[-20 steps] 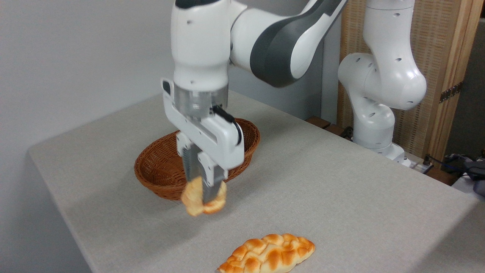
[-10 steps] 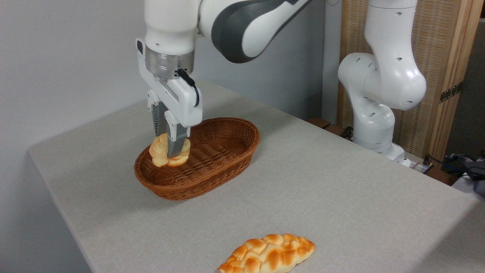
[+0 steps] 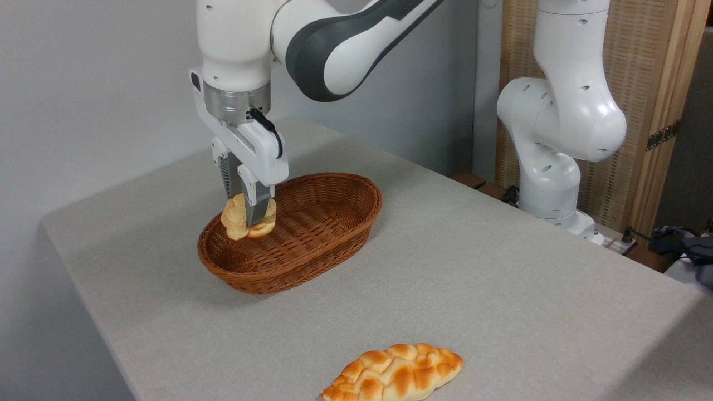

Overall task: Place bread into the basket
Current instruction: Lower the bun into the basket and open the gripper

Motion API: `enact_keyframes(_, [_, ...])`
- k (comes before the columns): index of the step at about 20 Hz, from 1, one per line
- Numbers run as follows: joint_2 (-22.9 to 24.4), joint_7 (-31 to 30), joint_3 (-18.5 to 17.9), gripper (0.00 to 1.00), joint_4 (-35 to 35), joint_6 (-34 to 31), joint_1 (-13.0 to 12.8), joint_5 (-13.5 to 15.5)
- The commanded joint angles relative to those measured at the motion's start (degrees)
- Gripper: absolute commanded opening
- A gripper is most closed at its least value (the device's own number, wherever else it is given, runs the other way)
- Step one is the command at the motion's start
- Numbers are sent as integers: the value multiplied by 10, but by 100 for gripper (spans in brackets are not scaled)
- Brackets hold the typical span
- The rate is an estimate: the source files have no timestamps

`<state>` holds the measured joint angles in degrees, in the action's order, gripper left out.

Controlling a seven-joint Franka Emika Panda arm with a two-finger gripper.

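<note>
The bread [image 3: 236,218], a small puffy pale-golden bun, hangs between my fingers over the left end of the basket [image 3: 334,239]. My gripper [image 3: 249,218] points straight down and is opening around the bun. The bun sits just above the far-left rim of the oval brown wicker basket, inside its outline. One finger [image 3: 257,207] covers the bun's middle.
A longer braided orange-brown loaf [image 3: 394,373] lies on the grey table near the front edge. The arm's white base [image 3: 548,184] stands at the table's right rear. The table's left edge [image 3: 83,278] drops off close to the basket.
My gripper carried the bun from in front of the basket up and back to the left, over the basket's left end. In the last half second it shifted only slightly.
</note>
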<state>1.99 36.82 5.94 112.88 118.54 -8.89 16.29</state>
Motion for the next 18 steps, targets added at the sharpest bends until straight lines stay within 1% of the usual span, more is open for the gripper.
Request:
enact_keyframes(1, [0, -10, 6, 100, -2, 3, 1, 4])
enact_keyframes(8, [-3, -9, 1, 100, -3, 3, 2, 3])
enact_keyframes(11, [5, -10, -2, 100, -4, -3, 8, 2])
enact_keyframes(12, [12, -10, -8, 100, -6, -13, 8, -7])
enact_keyframes(13, [13, -10, -24, 100, -20, -34, 7, -25])
enact_keyframes(14, [13, -10, -31, 100, -35, -61, 8, -40])
enact_keyframes(16, [13, -8, -50, 100, -56, -99, 8, -63])
enact_keyframes(17, [13, -8, -63, 100, -62, -101, 8, -64])
enact_keyframes(18, [13, -9, -66, 100, -66, -102, 8, -64])
